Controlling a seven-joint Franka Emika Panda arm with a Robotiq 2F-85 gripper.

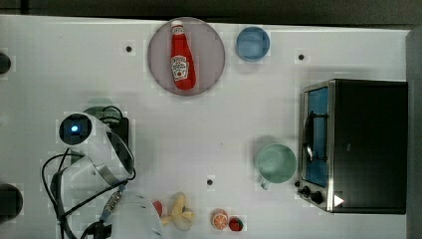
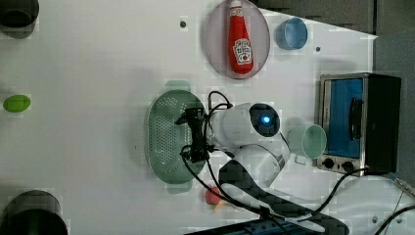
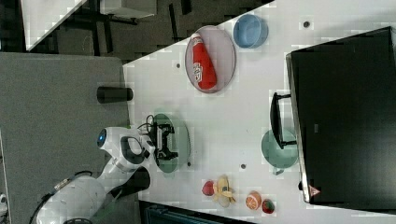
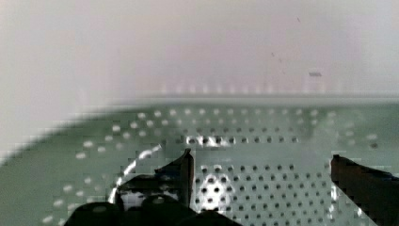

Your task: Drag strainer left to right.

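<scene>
The strainer (image 2: pixel 164 132) is a pale mint-green oval colander with a hole-dotted bottom, lying on the white table (image 2: pixel 98 73). My gripper (image 2: pixel 192 137) hangs over the side of the bowl toward the left view's right, open, with nothing between its fingers. In the right view the gripper (image 3: pixel 164 142) sits over the strainer (image 3: pixel 183 135) near the table's edge. In the wrist view the gripper (image 4: pixel 261 176) shows two dark fingertips (image 4: pixel 181 172) wide apart, low above the perforated floor of the strainer (image 4: pixel 263 136). In the top view my arm covers the strainer (image 1: pixel 99 103) except for a green sliver.
A mint mug (image 1: pixel 276 163) stands beside a toaster oven (image 1: pixel 356 144). A ketchup bottle (image 1: pixel 181 55) lies on a grey plate (image 1: pixel 211 52), with a blue bowl (image 1: pixel 253 43) next to it. Toy fruits (image 1: pixel 199 216) lie along the near edge. Black cylinders (image 2: pixel 19 14) stand at the corners.
</scene>
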